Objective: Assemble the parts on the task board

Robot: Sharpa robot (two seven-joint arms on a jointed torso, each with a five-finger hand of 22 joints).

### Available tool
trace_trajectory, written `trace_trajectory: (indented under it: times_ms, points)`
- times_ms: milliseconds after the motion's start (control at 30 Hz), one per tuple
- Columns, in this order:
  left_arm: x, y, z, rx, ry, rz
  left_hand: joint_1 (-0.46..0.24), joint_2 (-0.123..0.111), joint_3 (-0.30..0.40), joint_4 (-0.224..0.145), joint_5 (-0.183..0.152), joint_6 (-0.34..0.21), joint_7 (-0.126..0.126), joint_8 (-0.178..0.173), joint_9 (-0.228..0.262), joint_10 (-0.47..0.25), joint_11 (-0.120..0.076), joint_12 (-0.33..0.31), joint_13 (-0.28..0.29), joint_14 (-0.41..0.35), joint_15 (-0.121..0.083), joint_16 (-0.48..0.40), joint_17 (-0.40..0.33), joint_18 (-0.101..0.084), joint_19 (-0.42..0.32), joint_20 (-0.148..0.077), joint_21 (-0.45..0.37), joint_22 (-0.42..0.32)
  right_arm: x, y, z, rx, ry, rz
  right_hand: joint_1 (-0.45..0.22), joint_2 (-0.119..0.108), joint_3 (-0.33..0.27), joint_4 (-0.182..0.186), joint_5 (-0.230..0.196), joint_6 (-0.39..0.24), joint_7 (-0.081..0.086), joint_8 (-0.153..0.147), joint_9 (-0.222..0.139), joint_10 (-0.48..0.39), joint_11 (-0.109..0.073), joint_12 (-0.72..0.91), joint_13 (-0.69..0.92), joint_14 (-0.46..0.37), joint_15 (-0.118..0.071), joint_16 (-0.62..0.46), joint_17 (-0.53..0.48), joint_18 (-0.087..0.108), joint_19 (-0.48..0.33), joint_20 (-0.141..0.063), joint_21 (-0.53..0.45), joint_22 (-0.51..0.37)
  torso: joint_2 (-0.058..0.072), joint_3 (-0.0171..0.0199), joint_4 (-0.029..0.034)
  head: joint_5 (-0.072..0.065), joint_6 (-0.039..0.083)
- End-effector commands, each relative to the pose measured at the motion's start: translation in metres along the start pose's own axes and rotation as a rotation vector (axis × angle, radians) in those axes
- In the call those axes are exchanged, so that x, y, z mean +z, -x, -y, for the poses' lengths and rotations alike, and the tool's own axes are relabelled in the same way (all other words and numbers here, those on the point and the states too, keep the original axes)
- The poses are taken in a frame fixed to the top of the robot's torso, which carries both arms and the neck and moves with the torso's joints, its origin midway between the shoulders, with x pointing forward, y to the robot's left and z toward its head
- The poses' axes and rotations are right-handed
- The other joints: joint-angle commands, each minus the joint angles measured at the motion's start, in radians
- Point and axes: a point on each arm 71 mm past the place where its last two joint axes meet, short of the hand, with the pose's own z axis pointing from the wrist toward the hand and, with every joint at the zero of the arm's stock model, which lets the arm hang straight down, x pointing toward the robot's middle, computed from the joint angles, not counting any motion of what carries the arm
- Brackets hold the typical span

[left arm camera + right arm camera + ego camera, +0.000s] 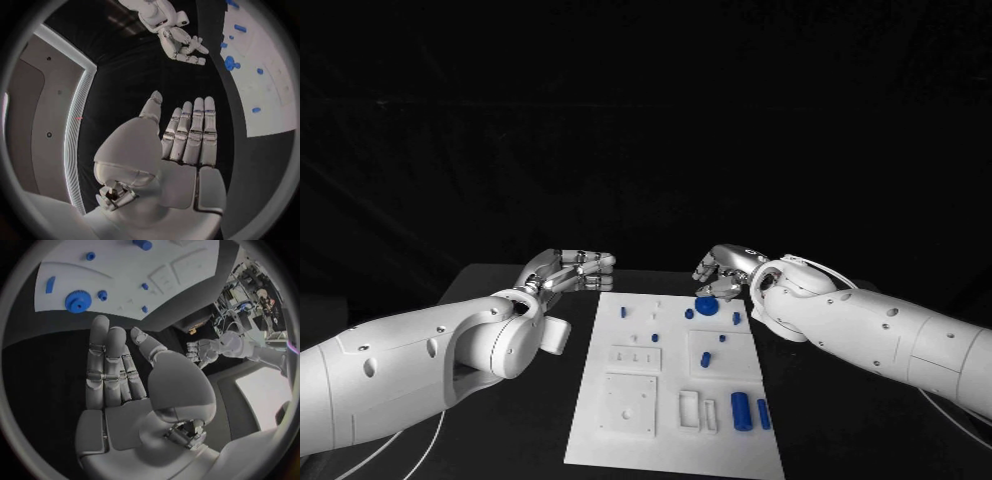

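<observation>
The white task board [629, 440] lies lengthwise in the middle of the black table. A blue gear [707, 306] stands near its far right corner, with small blue pegs [689, 313] around it. Two blue cylinders [741, 411] lie near the board's near right edge. My right hand [728, 272] hovers just beyond the far edge, close to the gear, holding nothing. My left hand [574, 270] hangs off the board's far left corner, also empty. In the wrist views the left hand [187, 135] shows straight fingers and the right hand [112, 370] bent fingers. The gear [78, 301] lies ahead of the right hand's fingertips.
Raised white blocks and recesses [630, 403] cover the near left part of the board. Bare black table [819, 440] runs along both sides of the board. The left wrist view shows the board [269, 95], the gear [230, 62] and the right hand [181, 42].
</observation>
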Motion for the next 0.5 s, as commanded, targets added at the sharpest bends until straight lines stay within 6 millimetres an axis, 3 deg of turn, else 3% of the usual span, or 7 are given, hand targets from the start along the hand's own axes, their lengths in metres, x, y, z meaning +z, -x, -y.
trace_trajectory:
  times_ms: [33,167,500]
  points:
    - [-0.001,-0.007,0.006,-0.007,-0.008,-0.052,-0.009,-0.003,-0.001,-0.005,-0.005,0.003,-0.002,0.003,0.001,0.003,0.002,0.003,0.001,0.007,0.001,-0.003,0.0,-0.01,0.001,-0.004,0.003,0.001,0.002,0.002,0.0,-0.153,-0.034,0.033,0.004,-0.014,0.014,0.006,-0.011,-0.005,-0.003,0.001,-0.001,-0.016,0.002,-0.003,0.001,-0.004,0.004,0.011,-0.005,-0.006,0.007,0.001,-0.006,0.012,0.022,-0.0028,0.0162,-0.016,0.001]
    - [-0.002,-0.01,0.011,-0.015,-0.012,-0.067,-0.01,-0.003,-0.001,-0.004,-0.006,0.004,-0.001,0.003,0.001,0.002,0.002,0.004,0.001,0.006,0.001,-0.003,0.0,-0.01,0.001,-0.004,0.002,0.001,0.005,0.001,-0.001,-0.192,-0.048,0.043,0.015,-0.033,0.039,0.02,-0.025,-0.007,-0.004,0.001,-0.001,-0.025,0.003,-0.003,0.001,-0.007,0.005,0.026,-0.013,-0.002,0.011,0.002,-0.014,0.037,0.035,-0.0022,0.0221,-0.024,0.007]
    - [-0.006,-0.014,0.021,-0.038,-0.013,-0.088,-0.013,-0.005,-0.003,-0.004,-0.008,-0.002,-0.001,0.003,0.001,0.0,0.003,0.003,0.001,0.006,0.002,-0.003,0.0,-0.01,0.001,-0.004,0.002,0.001,0.011,-0.005,-0.003,-0.238,-0.065,0.034,0.027,-0.048,0.05,0.036,-0.044,-0.016,-0.004,0.001,-0.001,-0.042,0.007,-0.003,0.001,-0.009,0.008,0.042,-0.018,0.004,0.026,0.006,-0.039,0.065,0.054,-0.0027,0.0262,-0.036,0.008]
